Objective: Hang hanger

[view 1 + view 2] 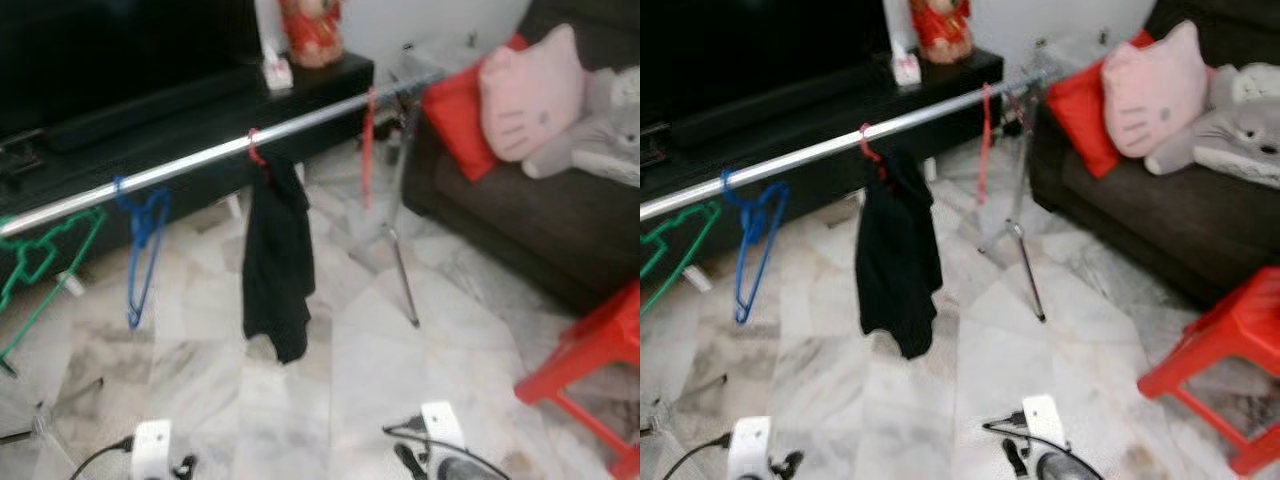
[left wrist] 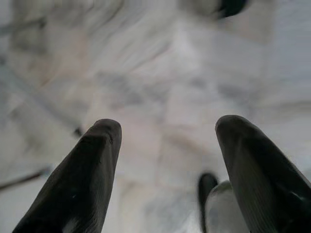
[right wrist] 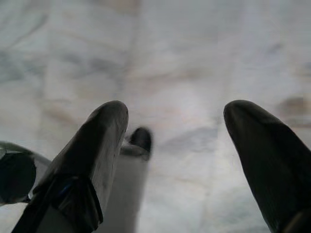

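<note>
- A round, polished metal rail [image 1: 200,160] of a garment rack is seen running slantwise across the room, carried at its far end on a thin tripod stand [image 1: 400,250].
- 4 hangers are hung on the rail: a green wire-thin hanger [image 1: 40,255] at the near end, a blue hanger [image 1: 143,235] next to it, a red hanger [image 1: 256,150] at mid-rail bearing a limp black garment [image 1: 276,255], and a bare red hanger [image 1: 368,145] near the far end.
- The floor [image 1: 330,380] is laid in glossy grey-veined marble slabs.
- A dark fabric sofa [image 1: 520,215] is set beyond the rail's far end, with a red cushion [image 1: 455,110] and a pink cat-face plush pillow [image 1: 530,90]; a red plastic stool [image 1: 600,360] stands beside it.
- The left gripper [image 2: 167,145] is held high over the marble, its 2 rounded black fingers [image 2: 82,179] spread apart with nothing between.
- The right gripper [image 3: 175,141] is likewise spread wide over the floor, its fingers [image 3: 92,160] holding nothing.
</note>
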Robot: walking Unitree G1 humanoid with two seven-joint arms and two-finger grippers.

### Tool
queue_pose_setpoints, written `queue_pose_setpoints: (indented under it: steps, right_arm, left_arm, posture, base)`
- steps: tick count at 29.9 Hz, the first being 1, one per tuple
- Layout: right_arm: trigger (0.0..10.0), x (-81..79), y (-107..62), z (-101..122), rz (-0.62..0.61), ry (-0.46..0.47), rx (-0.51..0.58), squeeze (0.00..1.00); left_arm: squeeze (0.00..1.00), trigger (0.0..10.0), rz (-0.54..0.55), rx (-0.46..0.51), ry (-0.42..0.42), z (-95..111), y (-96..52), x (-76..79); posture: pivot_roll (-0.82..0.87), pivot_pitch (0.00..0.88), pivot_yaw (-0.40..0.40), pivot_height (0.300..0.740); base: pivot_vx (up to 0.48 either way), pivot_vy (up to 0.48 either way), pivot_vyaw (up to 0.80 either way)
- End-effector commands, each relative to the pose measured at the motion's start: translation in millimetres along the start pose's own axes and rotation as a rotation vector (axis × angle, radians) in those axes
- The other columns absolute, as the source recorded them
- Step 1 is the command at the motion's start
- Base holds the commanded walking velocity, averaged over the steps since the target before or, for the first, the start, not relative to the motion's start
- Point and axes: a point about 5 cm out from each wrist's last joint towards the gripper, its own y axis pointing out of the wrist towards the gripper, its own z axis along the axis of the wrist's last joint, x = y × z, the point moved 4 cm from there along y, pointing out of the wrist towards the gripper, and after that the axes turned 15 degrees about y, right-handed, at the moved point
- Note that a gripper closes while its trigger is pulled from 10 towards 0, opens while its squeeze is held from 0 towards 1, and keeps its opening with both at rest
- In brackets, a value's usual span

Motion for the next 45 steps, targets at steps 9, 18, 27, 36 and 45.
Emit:
queue_pose_setpoints:
  steps: [9, 18, 27, 36, 45]
  right_arm:
    - [10.0, -5.0, 0.6, -5, 0.009, 0.008, -0.011, 0.00]
    - [10.0, -4.6, 0.6, -5, 0.006, 0.008, -0.010, 0.00]
    - [10.0, -4.9, 0.5, -6, 0.008, 0.006, -0.013, 0.00]
    - [10.0, -5.5, 0.5, -7, 0.010, 0.006, -0.015, 0.00]
    - [10.0, -6.0, 0.5, -5, 0.012, 0.029, 0.006, 0.00]
  left_arm:
    - [0.00, 10.0, 0.003, -0.009, 0.055, -9, -3.0, -4.1]
    - [0.00, 10.0, -0.001, 0.013, 0.069, -5, -2.4, -3.4]
    - [0.00, 10.0, 0.000, 0.022, 0.061, -2, -2.0, -3.8]
    - [0.00, 10.0, 0.000, 0.029, 0.055, -1, -1.9, -1.8]
    - [0.00, 10.0, -0.017, 0.047, 0.030, 3, -1.4, 0.4]
  posture:
    - [-0.11, 0.000, 0.061, 0.740]
    - [-0.11, 0.000, 0.062, 0.740]
    - [-0.11, 0.000, 0.064, 0.740]
    - [-0.11, 0.000, 0.066, 0.740]
    - [-0.11, 0.000, 0.065, 0.740]
  base:
    - [0.000, -0.068, -0.74]
    - [0.000, -0.172, -0.74]
    - [0.000, -0.089, -0.74]
    - [0.000, -0.213, -0.74]
    - [0.000, 0.000, -0.48]
